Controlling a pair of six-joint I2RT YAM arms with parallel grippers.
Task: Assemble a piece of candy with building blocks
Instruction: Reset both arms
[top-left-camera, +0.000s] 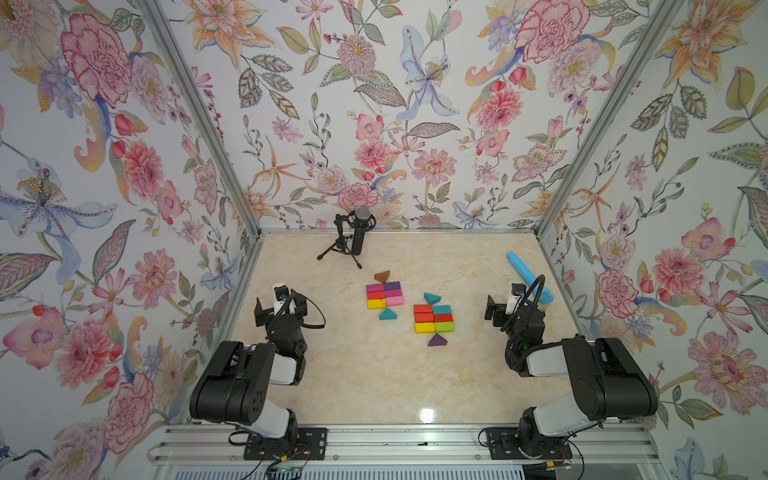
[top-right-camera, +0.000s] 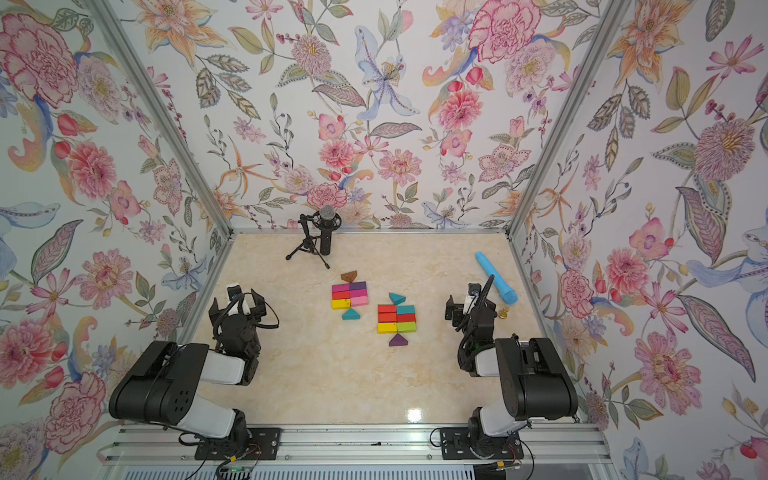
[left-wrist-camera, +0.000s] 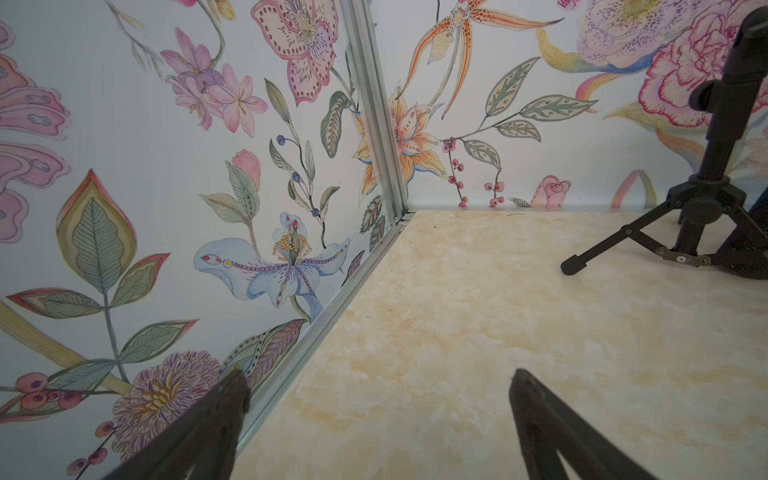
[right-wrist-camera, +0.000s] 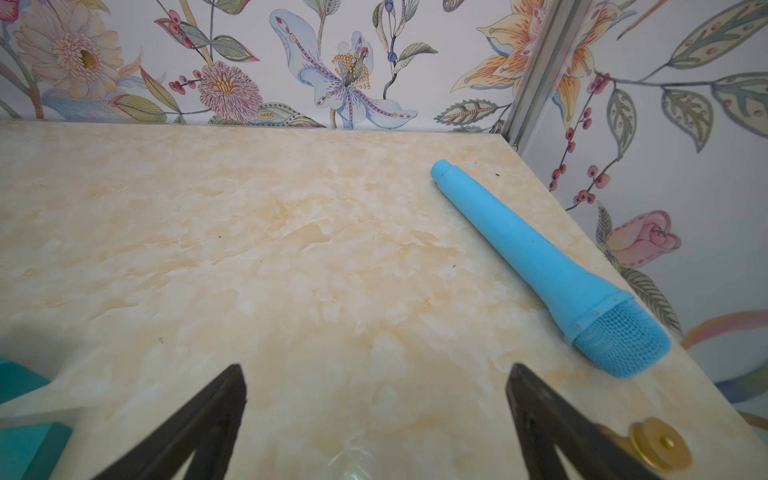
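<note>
Building blocks (top-left-camera: 433, 319) lie in two tight clusters near the middle of the marbled surface (top-left-camera: 365, 386), seen in both top views, with neither arm touching them. The left cluster (top-left-camera: 385, 295) is six flat bricks in two columns of three, edges touching: magenta, red and yellow beside purple, magenta and pink. A brown triangle (top-left-camera: 382, 276) sits just beyond its far end and a teal triangle (top-left-camera: 387, 314) at its near end. The right cluster (top-right-camera: 397, 318) sits slightly nearer the robot's base: red, orange-red and yellow bricks beside teal, red and green. A second teal triangle (top-left-camera: 432, 298) is at its far end and a purple triangle (top-left-camera: 438, 340) just off its near end. The clusters are near each other but apart. Left jaws are spread wide and empty, above bare surface close to the left wall. Right jaws are also spread wide and empty, above bare surface. A light-blue toy microphone (right-wrist-camera: 540, 257) lies just beyond them by the right wall, and a small brass-coloured disc (right-wrist-camera: 660, 444) sits beside one finger. Blurred teal block edges show at the border of the right wrist view. A black microphone on a tripod (top-left-camera: 357, 232) stands by the back wall, well apart from the blocks.
</note>
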